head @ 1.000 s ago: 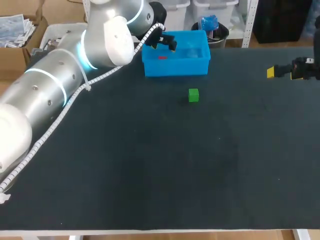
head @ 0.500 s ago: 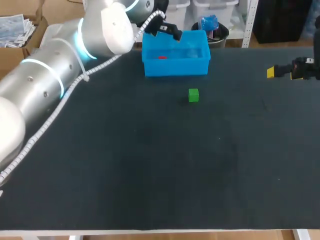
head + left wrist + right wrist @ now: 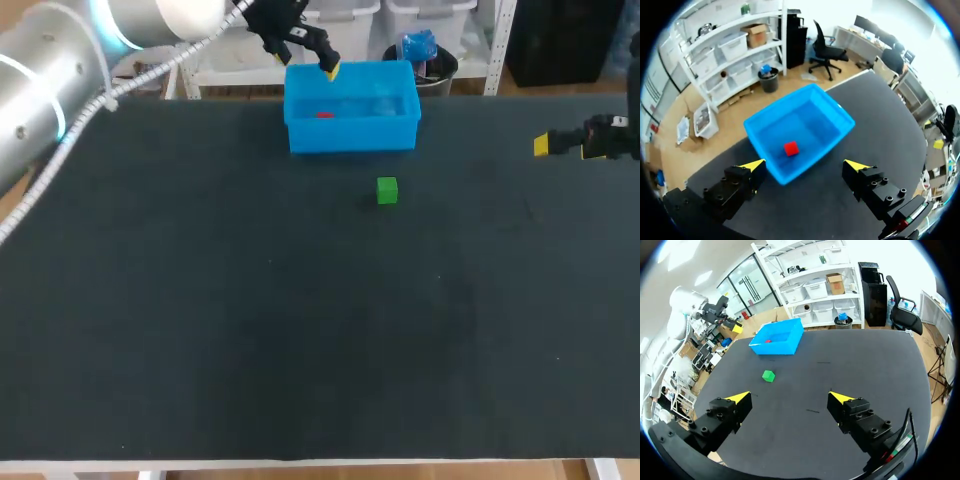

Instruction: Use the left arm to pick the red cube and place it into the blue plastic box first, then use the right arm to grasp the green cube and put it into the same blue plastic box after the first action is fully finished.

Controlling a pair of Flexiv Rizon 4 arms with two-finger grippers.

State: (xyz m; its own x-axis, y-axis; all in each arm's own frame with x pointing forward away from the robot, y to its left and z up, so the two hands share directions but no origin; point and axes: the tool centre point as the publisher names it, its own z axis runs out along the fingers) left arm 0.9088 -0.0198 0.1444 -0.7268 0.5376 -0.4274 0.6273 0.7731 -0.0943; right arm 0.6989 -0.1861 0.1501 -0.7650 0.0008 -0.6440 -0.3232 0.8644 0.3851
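The red cube [image 3: 324, 114] [image 3: 791, 148] lies inside the blue plastic box [image 3: 352, 132] [image 3: 836, 114] at the table's far edge. My left gripper [image 3: 310, 52] [image 3: 806, 164] hangs open and empty above the box's left rear corner, well clear of the cube. The green cube [image 3: 387, 190] [image 3: 768, 375] sits alone on the black table in front of the box. My right gripper [image 3: 545, 144] [image 3: 789, 398] stands open and empty at the far right, a long way from the green cube. In the right wrist view the blue plastic box [image 3: 788, 344] shows far ahead with the red cube [image 3: 767, 341] in it.
The black table [image 3: 300, 330] stretches wide in front of the green cube with nothing else on it. The box stands close to the table's far edge.
My left gripper has risen and drawn back to the left from over the box, its fingers spread wider. The red cube stays in the box. The right arm has not moved.
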